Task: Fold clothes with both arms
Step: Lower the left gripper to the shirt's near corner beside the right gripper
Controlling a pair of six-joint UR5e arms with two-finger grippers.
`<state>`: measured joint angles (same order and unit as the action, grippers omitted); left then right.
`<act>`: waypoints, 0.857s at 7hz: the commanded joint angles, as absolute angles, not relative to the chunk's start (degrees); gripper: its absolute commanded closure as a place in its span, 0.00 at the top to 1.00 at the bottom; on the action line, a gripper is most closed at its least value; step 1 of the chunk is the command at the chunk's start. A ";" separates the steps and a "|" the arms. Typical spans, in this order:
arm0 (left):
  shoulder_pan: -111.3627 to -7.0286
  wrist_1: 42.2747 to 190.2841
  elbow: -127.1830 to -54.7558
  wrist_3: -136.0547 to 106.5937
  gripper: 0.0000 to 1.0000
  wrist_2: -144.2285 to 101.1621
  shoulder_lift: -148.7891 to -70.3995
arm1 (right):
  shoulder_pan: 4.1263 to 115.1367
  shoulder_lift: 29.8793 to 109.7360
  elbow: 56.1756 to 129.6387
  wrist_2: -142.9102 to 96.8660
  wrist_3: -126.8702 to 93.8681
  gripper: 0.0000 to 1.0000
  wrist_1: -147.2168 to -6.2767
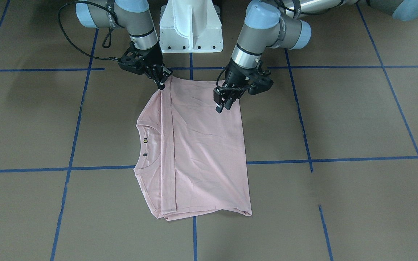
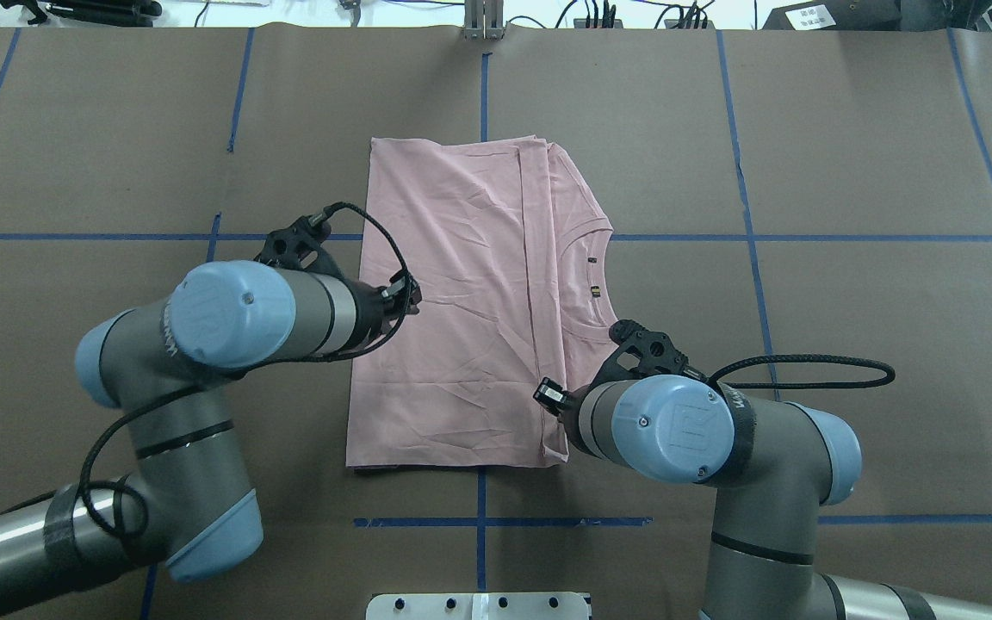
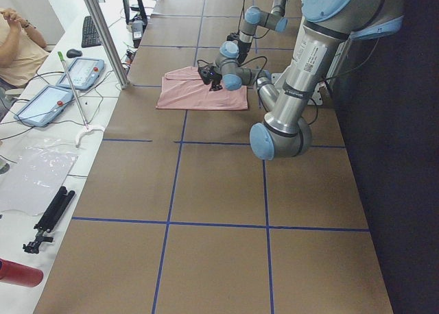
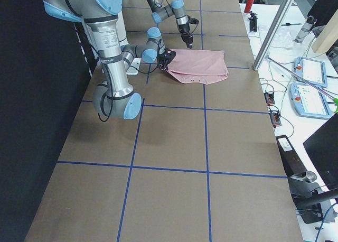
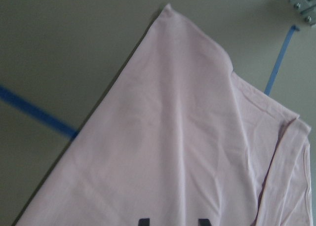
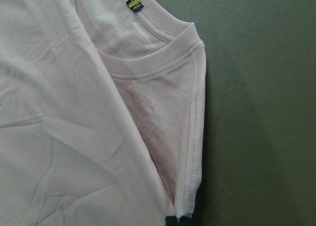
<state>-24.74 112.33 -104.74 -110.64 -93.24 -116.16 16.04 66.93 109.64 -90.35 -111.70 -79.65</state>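
On the brown counter [image 1: 339,119] the folded pink shirt [image 1: 201,152] lies flat before me, my right end effector [image 1: 162,84] pinching its near shoulder corner, my left end effector [image 1: 222,106] just over the cloth, fingers narrowly apart.

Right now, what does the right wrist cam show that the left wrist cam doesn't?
Only the right wrist view: the ribbed collar, a small yellow-and-dark tag just inside it, and a stitched edge running down to the bottom of the picture.
Only the left wrist view: a pointed fabric corner, blue tape lines on the table, and a metal bracket at top right.
Both: the pale pink T-shirt lying on the brown table covering.
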 commanded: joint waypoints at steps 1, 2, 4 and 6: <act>-19.09 110.22 -108.37 -115.56 0.47 -91.24 -112.41 | 15.03 67.15 109.69 -90.35 -111.53 0.00 -79.72; -15.42 105.95 -108.20 -116.79 0.50 -88.79 -111.11 | 15.03 67.24 109.77 -90.44 -111.53 0.00 -79.72; -13.80 105.38 -107.84 -116.81 0.54 -88.24 -109.52 | 15.20 67.24 109.95 -90.35 -111.53 0.00 -79.72; -13.80 104.60 -108.37 -116.81 0.59 -88.42 -109.34 | 15.21 67.24 109.86 -90.18 -111.62 0.00 -79.63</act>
